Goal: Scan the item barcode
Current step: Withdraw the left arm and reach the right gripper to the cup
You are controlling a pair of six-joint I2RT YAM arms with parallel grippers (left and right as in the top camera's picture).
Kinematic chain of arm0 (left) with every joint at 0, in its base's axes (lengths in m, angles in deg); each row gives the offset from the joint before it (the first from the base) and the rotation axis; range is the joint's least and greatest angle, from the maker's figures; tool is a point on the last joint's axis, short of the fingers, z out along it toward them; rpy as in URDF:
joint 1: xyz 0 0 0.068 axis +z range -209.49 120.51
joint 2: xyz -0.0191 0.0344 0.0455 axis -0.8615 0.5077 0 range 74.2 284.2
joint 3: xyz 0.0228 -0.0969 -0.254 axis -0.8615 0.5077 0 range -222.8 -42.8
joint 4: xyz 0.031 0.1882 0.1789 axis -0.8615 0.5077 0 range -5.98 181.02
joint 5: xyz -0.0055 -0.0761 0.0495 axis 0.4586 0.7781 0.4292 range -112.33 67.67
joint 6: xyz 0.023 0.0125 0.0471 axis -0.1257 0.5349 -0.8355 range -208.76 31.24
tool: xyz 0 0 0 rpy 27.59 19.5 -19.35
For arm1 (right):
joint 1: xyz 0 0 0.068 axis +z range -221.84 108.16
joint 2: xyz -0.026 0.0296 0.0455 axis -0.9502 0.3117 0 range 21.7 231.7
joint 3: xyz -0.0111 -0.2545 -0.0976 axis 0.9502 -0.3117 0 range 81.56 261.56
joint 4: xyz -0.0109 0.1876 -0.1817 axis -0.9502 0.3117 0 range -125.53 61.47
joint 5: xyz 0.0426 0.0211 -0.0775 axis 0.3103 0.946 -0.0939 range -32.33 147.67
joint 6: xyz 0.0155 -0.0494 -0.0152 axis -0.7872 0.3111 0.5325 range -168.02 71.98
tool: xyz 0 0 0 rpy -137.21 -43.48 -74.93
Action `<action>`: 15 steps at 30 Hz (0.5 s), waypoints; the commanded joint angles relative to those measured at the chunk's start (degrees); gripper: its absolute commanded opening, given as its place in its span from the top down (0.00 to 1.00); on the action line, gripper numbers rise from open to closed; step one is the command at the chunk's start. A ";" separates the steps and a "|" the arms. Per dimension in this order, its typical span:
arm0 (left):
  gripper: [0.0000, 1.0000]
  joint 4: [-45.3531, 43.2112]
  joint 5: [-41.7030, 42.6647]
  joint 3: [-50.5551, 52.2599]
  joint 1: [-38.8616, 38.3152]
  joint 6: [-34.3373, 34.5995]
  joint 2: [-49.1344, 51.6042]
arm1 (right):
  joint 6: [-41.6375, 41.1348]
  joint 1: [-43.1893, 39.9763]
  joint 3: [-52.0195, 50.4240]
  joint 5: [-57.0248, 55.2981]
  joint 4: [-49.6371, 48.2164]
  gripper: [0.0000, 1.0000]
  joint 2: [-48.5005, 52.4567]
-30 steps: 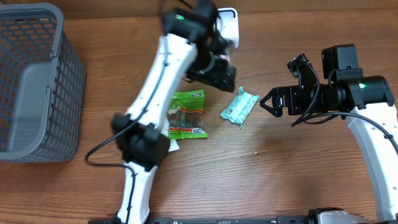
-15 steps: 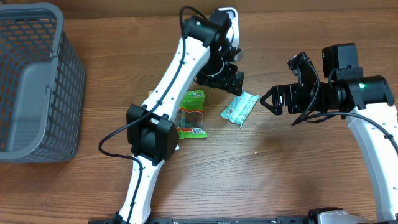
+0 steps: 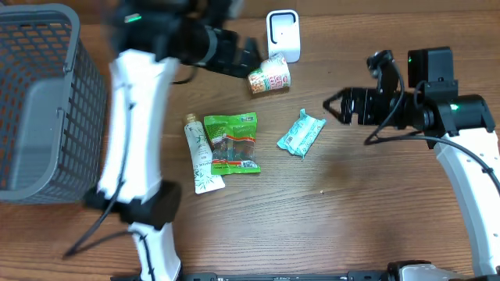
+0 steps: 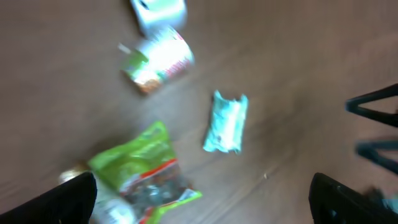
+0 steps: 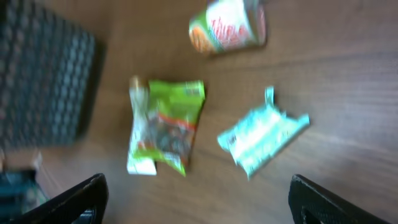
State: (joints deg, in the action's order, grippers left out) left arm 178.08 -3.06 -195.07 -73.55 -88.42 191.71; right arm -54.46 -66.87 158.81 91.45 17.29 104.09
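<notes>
Red-green cup (image 3: 269, 76), tipped over, beside left hand (image 3: 248, 59)

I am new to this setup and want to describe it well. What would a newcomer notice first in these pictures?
First, the small goods in the middle of the table: a green snack bag, a teal packet to its right, and a noodle cup lying on its side behind them, near a white device at the far edge. Then the big grey basket on the left.

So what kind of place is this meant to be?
Probably a mock shop checkout: a grey shopping basket, a white scanner, plus a noodle cup and a green snack packet.
</notes>
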 commanded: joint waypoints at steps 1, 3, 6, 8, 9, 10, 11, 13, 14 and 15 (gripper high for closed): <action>0.00 -0.44 -6.73 -1.07 3.67 2.29 -5.25 | -11.96 1.20 1.46 -3.52 -4.28 0.06 2.51; 0.00 -0.74 -9.55 -1.07 5.81 3.08 -6.64 | -14.14 2.84 1.46 -4.94 -6.67 0.05 4.15; 0.00 -0.90 -10.75 -1.07 9.29 3.10 -7.39 | -17.81 7.04 1.49 -9.29 -8.68 0.08 7.08; 0.00 -0.81 -10.93 -1.07 10.99 3.08 -7.39 | -19.50 9.75 1.49 -12.90 -9.33 0.10 8.46; 0.00 -0.83 -10.91 -1.07 11.93 3.10 -7.39 | -20.35 11.06 1.49 -14.73 -9.75 0.10 9.07; 0.00 -0.96 -10.91 -1.07 12.98 3.10 -7.39 | -21.33 12.55 1.49 -16.68 -10.25 0.10 9.62; 0.00 -1.22 -10.91 -1.07 13.94 3.13 -7.48 | -22.29 13.73 1.49 -18.12 -10.75 0.10 10.14; 0.00 -1.60 -10.91 -1.09 16.50 4.22 -7.67 | -24.81 16.02 1.51 -20.63 -12.22 0.13 11.19; 0.00 -1.60 -10.91 -1.09 17.79 5.16 -7.74 | -27.19 17.09 1.51 -22.82 -12.83 0.17 11.82; 0.00 -1.55 -10.88 -1.09 19.19 6.21 -7.82 | -30.14 18.05 1.51 -25.07 -13.22 0.20 12.26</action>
State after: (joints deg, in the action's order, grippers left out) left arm 176.86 -12.77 -195.90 -57.84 -85.38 184.11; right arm -76.05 -51.28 159.03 75.36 5.29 115.24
